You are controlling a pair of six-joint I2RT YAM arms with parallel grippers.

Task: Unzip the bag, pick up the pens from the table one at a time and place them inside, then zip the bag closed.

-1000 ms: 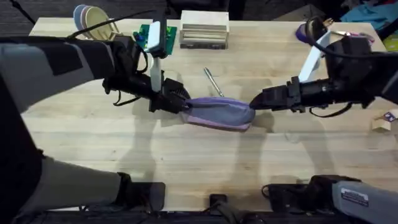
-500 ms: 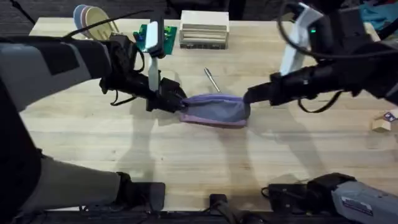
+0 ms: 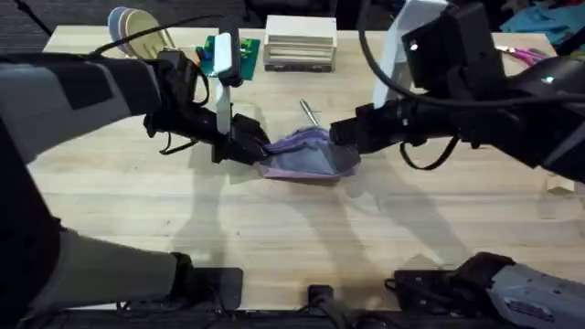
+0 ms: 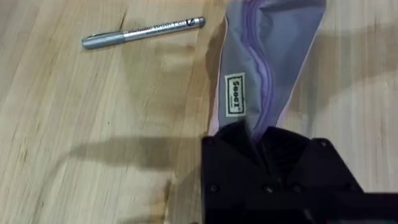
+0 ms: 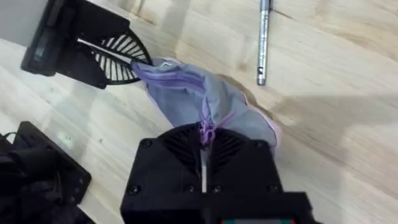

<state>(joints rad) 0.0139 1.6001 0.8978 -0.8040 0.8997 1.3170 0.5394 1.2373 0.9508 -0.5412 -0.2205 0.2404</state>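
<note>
Bag [image 3: 306,155]: lavender-grey pouch, bunched, mid-worktop [image 3: 274,228], pinched at both ends.
Left claw [image 3: 259,155]: clamped on the bag's left end; in the left wrist view the fabric [image 4: 255,74] runs straight into the closed fingers.
Right claw [image 3: 340,137]: closed on the purple zipper pull [image 5: 205,132] at the bag's right end.
Pen [image 3: 313,116]: silvery-grey, lying flat just behind the bag, apart from it and from both claws.
Box [image 3: 300,43]: cream, at the far edge.
Bowls [image 3: 137,27]: stacked at the far-left corner.
Open room: bare planks along the whole near half of the worktop, in front of the bag.
</note>
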